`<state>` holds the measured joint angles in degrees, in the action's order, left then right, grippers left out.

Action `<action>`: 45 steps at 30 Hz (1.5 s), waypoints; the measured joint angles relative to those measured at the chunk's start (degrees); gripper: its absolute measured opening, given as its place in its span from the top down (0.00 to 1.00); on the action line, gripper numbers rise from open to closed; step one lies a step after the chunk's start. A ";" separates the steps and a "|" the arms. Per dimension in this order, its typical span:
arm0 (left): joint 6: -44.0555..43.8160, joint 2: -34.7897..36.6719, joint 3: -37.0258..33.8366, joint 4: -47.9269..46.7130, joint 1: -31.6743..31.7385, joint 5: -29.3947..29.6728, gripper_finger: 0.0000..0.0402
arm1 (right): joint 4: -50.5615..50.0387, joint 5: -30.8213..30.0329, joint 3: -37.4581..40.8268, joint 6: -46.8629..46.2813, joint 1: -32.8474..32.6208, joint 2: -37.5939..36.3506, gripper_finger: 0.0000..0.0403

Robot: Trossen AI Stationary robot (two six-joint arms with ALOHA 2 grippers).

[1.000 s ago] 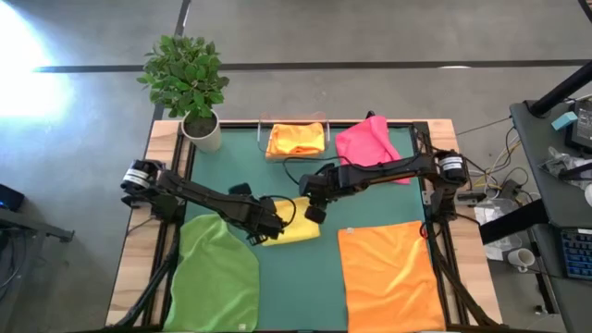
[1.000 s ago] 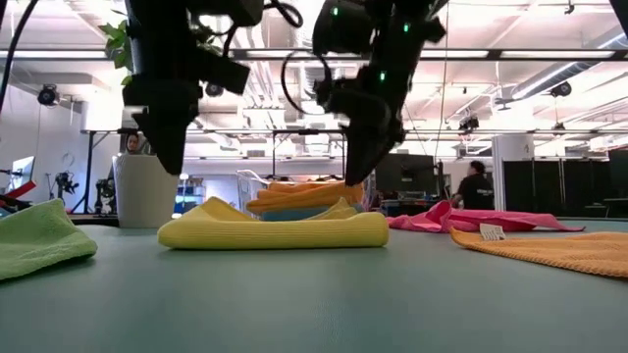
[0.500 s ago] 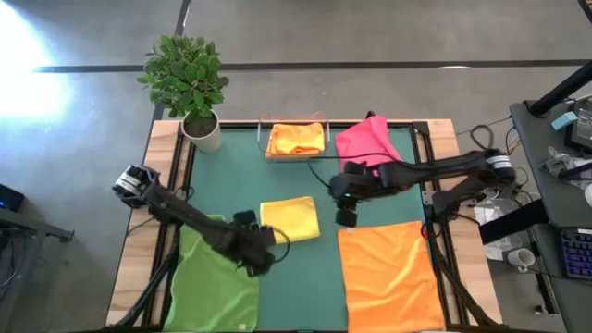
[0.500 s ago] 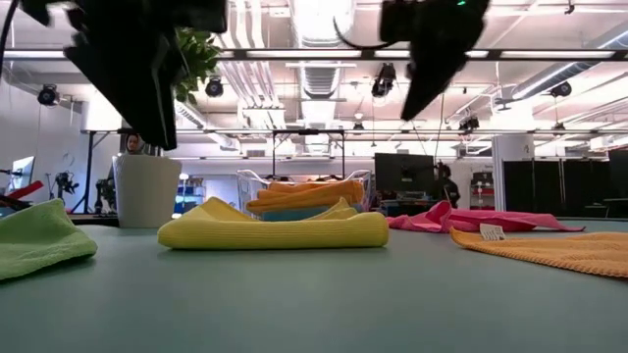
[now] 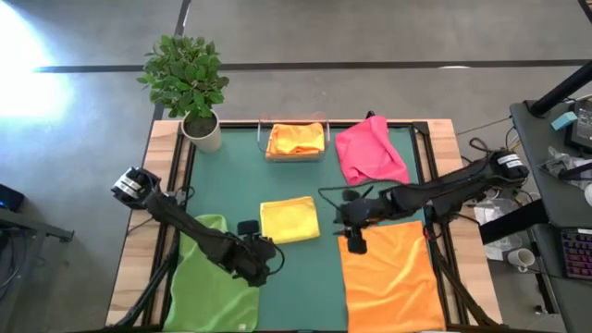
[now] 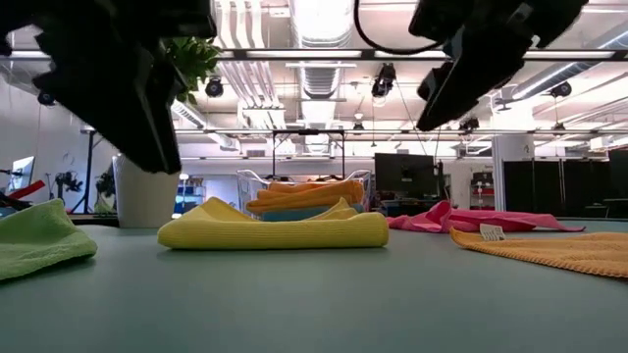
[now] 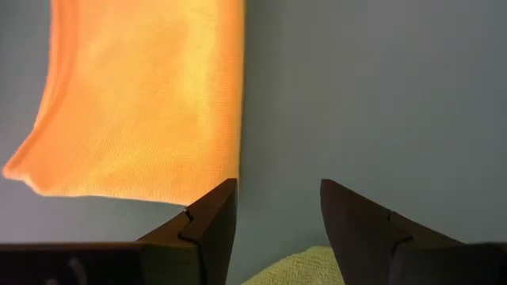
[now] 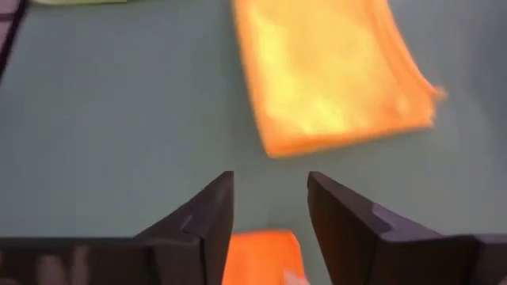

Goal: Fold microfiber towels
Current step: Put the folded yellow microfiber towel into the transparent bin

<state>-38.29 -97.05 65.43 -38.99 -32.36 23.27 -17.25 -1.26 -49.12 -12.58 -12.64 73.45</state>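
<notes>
Microfiber towels lie spread and folded about the green table mat, both grippers parted and empty above them.

Yellow towel [image 5: 289, 220], folded to a near-square, lies flat at the mat's [image 5: 236, 185] middle. Just right of it the big orange towel [image 5: 389, 276] lies unfolded, its long axis running from mid-table toward the near edge. The green towel [image 5: 215, 276] lies at near left, long axis likewise. A pink towel [image 5: 370, 151] is rumpled at far right, beside a folded orange towel [image 5: 296, 139] in the clear tray [image 5: 268, 154]. The right gripper [image 5: 355, 244] hangs over the big orange towel's corner, fingers apart. The left gripper [image 5: 256, 269] hovers over the green towel's edge, fingers apart.
</notes>
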 joint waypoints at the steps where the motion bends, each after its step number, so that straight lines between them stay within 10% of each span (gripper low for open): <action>1: 1.41 -0.29 -0.17 0.32 0.00 0.00 0.59 | 2.18 -0.03 0.40 2.02 -0.56 0.82 0.59; 19: 7.38 -8.24 -0.33 0.85 3.69 2.43 0.59 | 13.42 -0.73 -7.42 23.95 -2.67 22.89 0.55; 25: 7.18 -8.69 -2.28 1.46 5.37 2.42 0.59 | 7.56 -10.65 -13.46 22.68 -1.95 28.97 0.57; 37: 7.18 -8.34 -3.52 2.56 7.05 1.89 0.59 | 0.48 -9.60 -17.42 22.21 -1.57 32.44 0.62; 45: 7.27 -8.59 -3.61 4.33 7.27 2.51 0.77 | 0.67 -11.17 -17.37 19.60 -1.66 33.02 0.72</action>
<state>-31.02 -105.64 61.81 -34.66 -25.09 25.77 -16.58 -12.42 -66.49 7.03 -14.31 106.48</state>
